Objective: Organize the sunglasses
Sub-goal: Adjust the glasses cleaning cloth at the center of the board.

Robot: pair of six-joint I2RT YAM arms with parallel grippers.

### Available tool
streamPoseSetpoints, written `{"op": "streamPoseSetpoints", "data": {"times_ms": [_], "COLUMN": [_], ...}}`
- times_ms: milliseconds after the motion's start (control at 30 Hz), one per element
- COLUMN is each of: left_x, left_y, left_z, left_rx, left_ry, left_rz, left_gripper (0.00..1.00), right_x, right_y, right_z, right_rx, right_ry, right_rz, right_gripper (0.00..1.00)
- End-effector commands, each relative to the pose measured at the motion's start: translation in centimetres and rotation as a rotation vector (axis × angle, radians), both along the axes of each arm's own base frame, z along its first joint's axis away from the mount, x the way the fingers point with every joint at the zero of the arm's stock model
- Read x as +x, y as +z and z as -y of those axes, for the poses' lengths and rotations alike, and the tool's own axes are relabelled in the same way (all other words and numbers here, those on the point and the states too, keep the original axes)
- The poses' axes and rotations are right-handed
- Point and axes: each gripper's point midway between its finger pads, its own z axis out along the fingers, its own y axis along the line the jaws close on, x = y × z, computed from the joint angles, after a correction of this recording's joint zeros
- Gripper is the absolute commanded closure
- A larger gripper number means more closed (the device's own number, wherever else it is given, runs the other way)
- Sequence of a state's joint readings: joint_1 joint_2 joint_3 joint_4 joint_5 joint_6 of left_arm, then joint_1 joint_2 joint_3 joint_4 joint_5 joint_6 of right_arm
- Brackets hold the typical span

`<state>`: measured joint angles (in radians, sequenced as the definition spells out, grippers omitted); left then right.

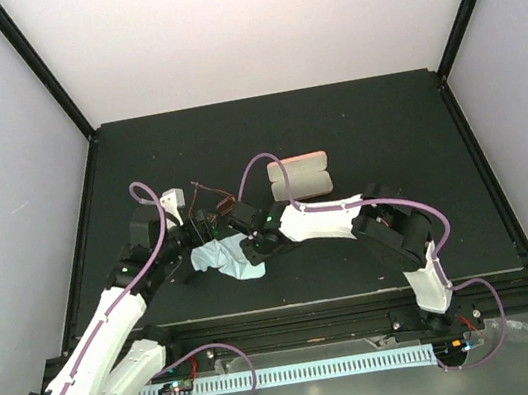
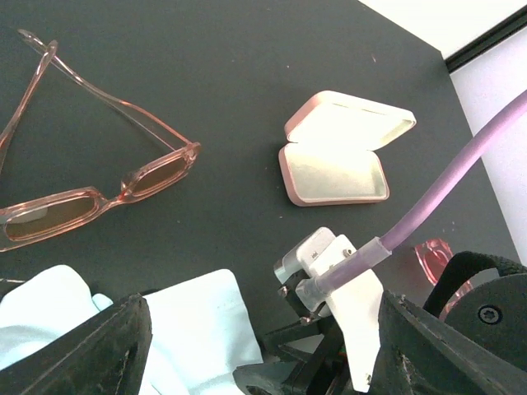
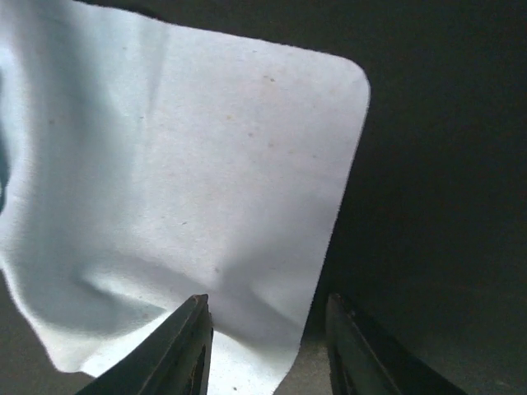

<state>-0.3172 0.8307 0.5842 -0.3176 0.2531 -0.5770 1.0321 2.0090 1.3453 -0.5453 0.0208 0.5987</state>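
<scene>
The amber-brown sunglasses [image 2: 99, 197] lie unfolded on the black table, lenses down-left, arms pointing away; in the top view [image 1: 212, 204] they are just beyond both grippers. My left gripper [image 2: 263, 329] is open wide and empty, hovering over the cloth's left part, near the sunglasses [image 1: 199, 232]. My right gripper [image 3: 268, 346] is open, its fingers [image 3: 193, 346] straddling the cloth's right edge [image 1: 250, 247]. A small translucent red piece [image 2: 435, 259] shows behind the right arm; I cannot tell whether it is the red pair.
A pale blue cloth [image 1: 224, 261] lies crumpled under both grippers [image 3: 181, 164]. A pink case [image 1: 299, 175] lies open at the centre back, pale lining up [image 2: 338, 156]. The right wrist camera [image 2: 346, 288] is close to my left gripper.
</scene>
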Motion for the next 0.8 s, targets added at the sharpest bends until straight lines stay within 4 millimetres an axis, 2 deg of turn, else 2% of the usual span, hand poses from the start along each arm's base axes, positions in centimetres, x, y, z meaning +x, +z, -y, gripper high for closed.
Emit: {"op": "streamPoseSetpoints", "data": {"times_ms": [0, 167, 267, 400, 533, 700, 767], "left_x": [-0.2, -0.3, -0.4, -0.6, -1.0, -1.7, -1.9], "left_y": [-0.2, -0.2, -0.4, -0.9, -1.5, -2.9, -3.7], "left_z": [-0.4, -0.1, 0.3, 0.8, 1.6, 3.0, 3.3], "left_rx": [0.012, -0.001, -0.009, -0.022, -0.04, -0.064, -0.06], "left_ry": [0.016, -0.004, -0.021, -0.053, -0.097, -0.17, -0.186], "left_rz": [-0.01, -0.012, -0.022, -0.038, -0.056, -0.105, -0.132], "left_gripper": [0.25, 0.25, 0.24, 0.24, 0.25, 0.25, 0.25], "right_x": [-0.7, -1.1, -0.8, -0.4, -0.3, -0.9, -1.3], "right_y": [-0.6, -0.7, -0.4, 1.7, 3.4, 3.5, 3.3], "right_z": [-0.4, 0.3, 2.0, 4.2, 7.6, 11.7, 12.2], "right_rx": [-0.024, -0.014, -0.039, -0.029, -0.062, -0.123, -0.116], "right_ry": [0.015, -0.025, -0.075, -0.144, -0.223, -0.301, -0.299], "right_rz": [-0.029, -0.026, 0.015, 0.091, 0.166, 0.199, 0.191], "right_gripper": [0.63, 0.88, 0.98, 0.99, 0.99, 0.99, 0.99]}}
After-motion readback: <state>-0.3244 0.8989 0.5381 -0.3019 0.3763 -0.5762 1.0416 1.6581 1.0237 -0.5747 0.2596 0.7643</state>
